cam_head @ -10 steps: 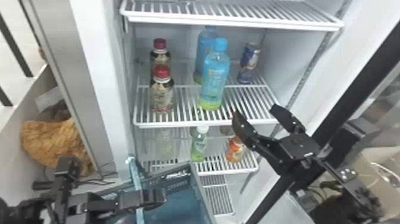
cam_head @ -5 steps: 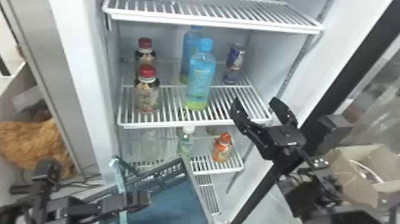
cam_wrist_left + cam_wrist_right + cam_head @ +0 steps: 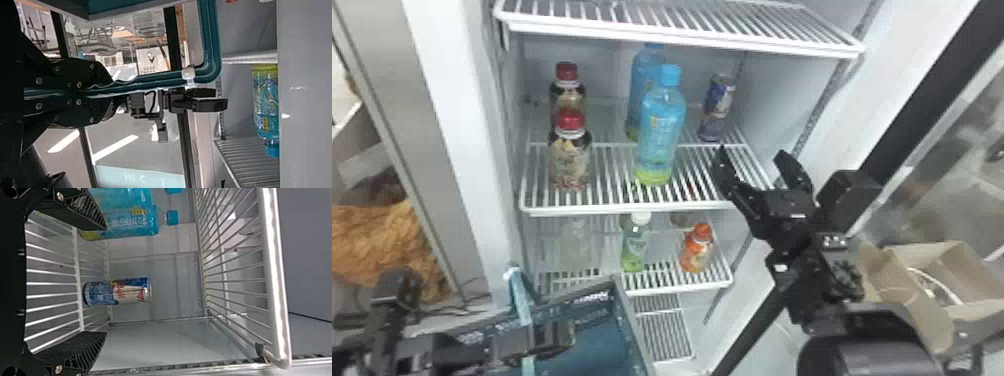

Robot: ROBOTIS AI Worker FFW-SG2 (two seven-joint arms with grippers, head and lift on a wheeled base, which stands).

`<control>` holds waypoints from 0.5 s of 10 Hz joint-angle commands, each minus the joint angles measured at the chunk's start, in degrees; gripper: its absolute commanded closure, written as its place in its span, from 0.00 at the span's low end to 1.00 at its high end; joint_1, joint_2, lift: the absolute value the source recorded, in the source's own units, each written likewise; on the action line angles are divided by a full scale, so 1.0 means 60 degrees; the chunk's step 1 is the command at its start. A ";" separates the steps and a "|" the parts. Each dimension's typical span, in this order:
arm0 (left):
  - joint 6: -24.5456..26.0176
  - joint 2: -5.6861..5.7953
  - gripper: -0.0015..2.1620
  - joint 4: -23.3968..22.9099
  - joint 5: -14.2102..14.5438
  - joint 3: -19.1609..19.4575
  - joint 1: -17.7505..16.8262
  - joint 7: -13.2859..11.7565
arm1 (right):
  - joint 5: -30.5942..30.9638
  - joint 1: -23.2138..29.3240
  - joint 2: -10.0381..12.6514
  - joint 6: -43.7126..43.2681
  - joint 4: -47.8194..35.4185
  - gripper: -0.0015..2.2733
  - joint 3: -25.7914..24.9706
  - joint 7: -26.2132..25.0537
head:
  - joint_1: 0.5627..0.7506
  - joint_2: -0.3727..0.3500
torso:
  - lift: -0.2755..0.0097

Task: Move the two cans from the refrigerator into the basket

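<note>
Well, the right gripper (image 3: 754, 162) hangs with fingers spread before the refrigerator's wire shelf (image 3: 632, 207); the slim blue-and-silver drink can (image 3: 716, 107) stands upright farther back on it, near two blue-capped bottles (image 3: 662, 130). The left gripper (image 3: 559, 340) pinches the handle (image 3: 519, 297) of the teal plastic basket (image 3: 633, 325).

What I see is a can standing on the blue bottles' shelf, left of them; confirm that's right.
The side is wrong: the head view shows the can standing to the right of the blue bottles, on the same shelf.
</note>
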 commanded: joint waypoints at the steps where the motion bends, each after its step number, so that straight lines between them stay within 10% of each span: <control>1: 0.0005 0.0015 0.55 -0.0004 0.0001 0.0000 -0.0012 0.0000 | 0.0147 -0.0584 0.0001 -0.0054 0.0593 0.05 0.0000 -0.0029 | 0.70 0.18 | 0.88; 5: 0.0005 0.0015 0.55 0.0043 0.0001 -0.0057 -0.0059 0.0014 | 0.0528 -0.1943 0.0001 -0.0124 0.2163 0.05 0.0000 -0.0029 | 0.70 0.18 | 0.88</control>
